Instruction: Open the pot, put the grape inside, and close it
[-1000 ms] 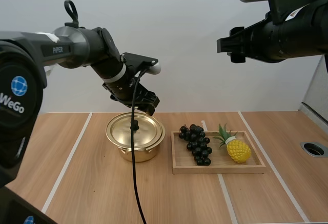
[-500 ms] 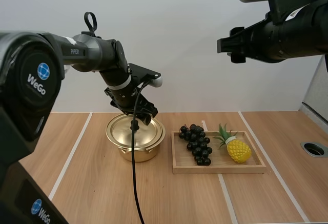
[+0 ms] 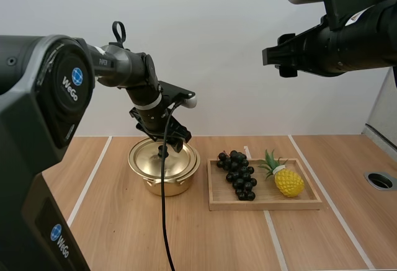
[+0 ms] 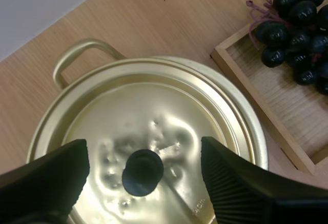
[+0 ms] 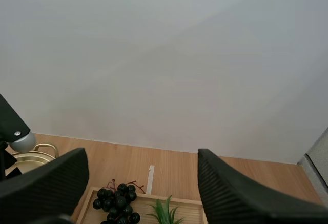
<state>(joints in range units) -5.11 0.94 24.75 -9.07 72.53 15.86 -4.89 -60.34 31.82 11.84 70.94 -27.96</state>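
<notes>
Left jaws stood apart above the pot [image 3: 162, 185], one on either side of the black knob [image 4: 142, 171] on the lid [image 4: 169, 116], not touching it. Lid sat on the pot. Grapes [image 3: 237, 173] lay in the tray [image 3: 267, 204], just beside the pot on the table [image 3: 118, 234]. Our judgement: come straight down with the knob centred, pinch it low, lift vertically. Right jaws apart, high up, empty.

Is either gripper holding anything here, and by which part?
Nothing is held. The left gripper has its jaws open over the lid knob; the right gripper is open in mid-air.
</notes>
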